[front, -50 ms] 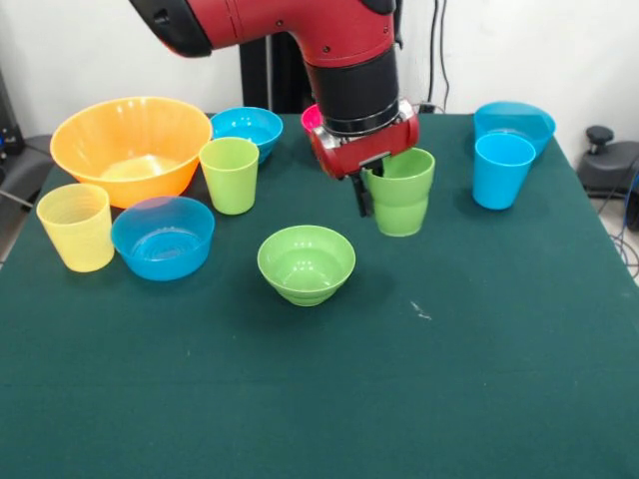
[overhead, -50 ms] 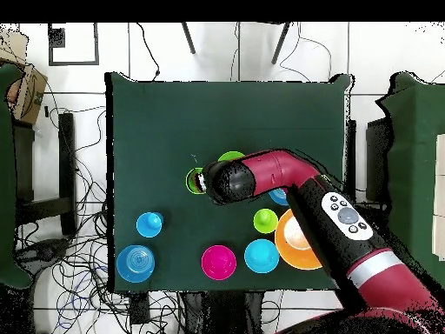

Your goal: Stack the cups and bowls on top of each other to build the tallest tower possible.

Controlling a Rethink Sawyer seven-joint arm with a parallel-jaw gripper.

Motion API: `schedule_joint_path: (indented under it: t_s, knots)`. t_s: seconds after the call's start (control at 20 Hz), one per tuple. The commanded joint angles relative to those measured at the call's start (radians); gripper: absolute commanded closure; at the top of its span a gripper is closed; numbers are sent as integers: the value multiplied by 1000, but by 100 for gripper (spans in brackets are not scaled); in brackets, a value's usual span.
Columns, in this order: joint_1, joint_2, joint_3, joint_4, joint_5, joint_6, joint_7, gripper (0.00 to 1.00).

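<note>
Nothing stacked yet: gripper [front, -50 ms: 369,190] closed on the green stepped cup's [front, -50 ms: 401,195] rim, small green bowl [front, -50 ms: 306,262] waiting at its seven o'clock on the counter [front, -50 ms: 399,379].

Stepped cup [front, -50 ms: 401,192] behind small bowl [front, -50 ms: 306,263]

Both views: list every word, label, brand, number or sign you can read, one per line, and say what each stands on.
None can be read.
The cups, such as the green cup, and the bowls, such as the green bowl, are plain.
The arm's button panel bears marks too small to read.
The cardboard box shows no legible print.
</note>
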Motion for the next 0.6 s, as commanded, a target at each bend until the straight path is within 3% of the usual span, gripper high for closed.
schedule_joint_path:
  t_s: [0.05, 0.6]
  knots:
    - [-9, -13, 33, -54, -117, 118, -415, 100]
    - [-30, -9, 39, -70, -166, 122, -498, 100]
